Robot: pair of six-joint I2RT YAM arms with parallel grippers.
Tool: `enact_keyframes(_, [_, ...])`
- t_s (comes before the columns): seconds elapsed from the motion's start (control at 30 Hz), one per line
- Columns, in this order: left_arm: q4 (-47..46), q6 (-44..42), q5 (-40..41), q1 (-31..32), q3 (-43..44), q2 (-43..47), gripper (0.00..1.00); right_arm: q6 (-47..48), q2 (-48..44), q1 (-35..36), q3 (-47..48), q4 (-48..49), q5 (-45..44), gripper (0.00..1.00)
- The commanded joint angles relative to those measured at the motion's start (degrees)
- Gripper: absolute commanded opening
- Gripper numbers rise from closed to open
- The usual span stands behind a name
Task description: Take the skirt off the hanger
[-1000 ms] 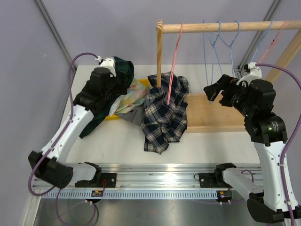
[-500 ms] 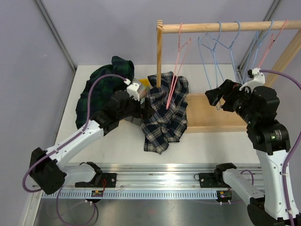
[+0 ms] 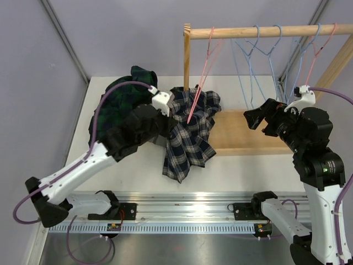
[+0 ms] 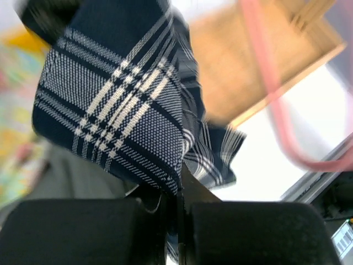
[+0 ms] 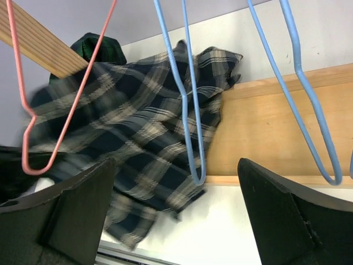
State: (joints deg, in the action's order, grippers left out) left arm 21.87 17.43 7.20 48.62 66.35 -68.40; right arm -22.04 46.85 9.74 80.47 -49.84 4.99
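The skirt is navy plaid and lies bunched at the foot of the rack post, already off the pink hanger. That hanger hangs tilted from the wooden rail. My left gripper is at the skirt's left upper edge; in the left wrist view it is shut on a fold of the skirt, with the pink hanger to the right. My right gripper hovers open over the rack base, empty, and in its wrist view faces the skirt.
A dark green plaid garment is heaped at the back left behind my left arm. Several blue hangers hang on the rail, and one dangles just in front of my right gripper. The wooden rack base and post stand mid-table.
My left arm swung from the green garment over to the skirt and shut on its edge. The skirt has shifted left and the pink hanger now tilts. My right arm drifted slightly.
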Motion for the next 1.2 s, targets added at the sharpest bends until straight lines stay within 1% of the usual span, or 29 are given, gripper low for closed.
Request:
enact_keyframes(0.0, [7.64, -6.0, 14.84, 2.79, 14.48, 9.5, 0.0, 1.3, -0.09, -0.16, 2.15, 0.36, -1.39, 0.99])
enact_keyframes(0.03, [9.32, -7.05, 18.08, 2.8, 20.6, 10.38, 0.0, 1.21, 0.08, -0.16, 1.98, 0.54, -1.3, 0.99])
enact_keyframes(0.1, [12.4, -11.09, 21.26, 2.71, 25.91, 11.45, 0.0, 1.13, 0.17, -0.16, 1.8, 1.41, -1.22, 0.99])
enact_keyframes(0.17, [11.1, -16.95, 25.65, 2.71, 31.27, 10.84, 0.0, 0.69, 0.43, -0.16, 1.27, 2.12, -1.22, 0.99])
enact_keyframes(0.27, [8.73, -26.88, 30.32, 2.27, 37.08, 5.32, 0.0, -0.28, 0.61, -0.16, 0.13, 3.87, -0.6, 0.99])
enact_keyframes(0.3, [8.2, -28.4, 30.68, 1.4, 41.54, 1.99, 0.0, -0.46, 0.52, -0.16, -0.22, 4.57, -0.34, 0.99])
enact_keyframes(0.37, [7.67, -31.39, 29.54, -0.18, 47.18, -1.81, 0.0, -0.89, 0.61, -0.16, -1.01, 5.02, 0.1, 0.99])
enact_keyframes(0.4, [7.66, -31.93, 28.67, -2.46, 52.6, -3.48, 0.0, -0.98, 0.52, -0.07, -1.19, 5.11, 0.19, 0.99])
enact_keyframes(0.43, [7.92, -32.11, 26.4, -3.87, 55.35, -7.15, 0.0, -0.9, 0.52, -0.16, -1.45, 5.11, 0.19, 0.98])
enact_keyframes(0.5, [8.63, -32.2, 24.19, -6.25, 60.54, -10.59, 0.0, -0.37, 0.44, -0.16, -1.37, 4.67, -0.25, 0.99])
enact_keyframes(0.53, [8.8, -32.81, 22.26, -8.26, 64.48, -13.31, 0.0, -0.2, 0.17, -0.16, -1.28, 4.41, -0.6, 0.99])
enact_keyframes(0.63, [7.67, -33.78, 19.88, -12.05, 70.3, -17.19, 0.0, 0.42, 0.08, -0.07, -0.93, 3.53, -0.78, 0.99])
enact_keyframes(0.73, [7.23, -33.78, 17.5, -16.09, 73.48, -21.41, 0.0, 0.6, -0.18, -0.16, -1.01, 3.0, -0.34, 0.99])
enact_keyframes(0.83, [6.0, -33.52, 16.7, -18.91, 72.88, -23.18, 0.0, 1.3, -0.53, -0.16, -0.93, 2.12, -0.6, 0.99])
enact_keyframes(0.9, [4.77, -33.51, 17.23, -20.14, 67.71, -21.7, 0.0, 2.18, -0.88, -0.16, -0.93, 1.42, -1.21, 0.99])
enact_keyframes(0.93, [3.28, -33.51, 18.71, -20.41, 64.21, -20.47, 0.0, 2.27, -1.14, -0.16, -0.84, 1.33, -1.56, 0.99])
enact_keyframes(0.97, [-1.34, -33.34, 19.07, -20.76, 53.82, -18.54, 0.0, 2.35, -1.23, -0.16, -0.92, 1.16, -1.65, 0.99])
enact_keyframes(1.03, [-5.76, -31.77, 19.25, -22.42, 42.87, -13.09, 0.0, 2.44, -1.32, -0.16, -0.93, 1.07, -1.57, 0.99])
enact_keyframes(1.07, [-9.35, -28.54, 19.08, -23.13, 37.68, -11.51, 0.0, 2.44, -1.41, -0.16, -0.84, 0.98, -1.74, 0.99])
enact_keyframes(1.1, [-10.69, -26.5, 18.56, -25.31, 27.54, -10.1, 0.0, 2.36, -1.5, -0.16, -0.84, 0.98, -1.74, 0.99])
enact_keyframes(1.13, [-12.88, -22.31, 17.42, -26.37, 23.08, -7.47, 0.0, 2.44, -1.5, -0.16, -0.84, 0.98, -1.66, 0.99])
enact_keyframes(1.17, [-13.6, -20.18, 17.23, -27.43, 19.12, -6.75, 0.0, 2.44, -1.5, -0.16, -0.75, 0.98, -1.74, 0.99])
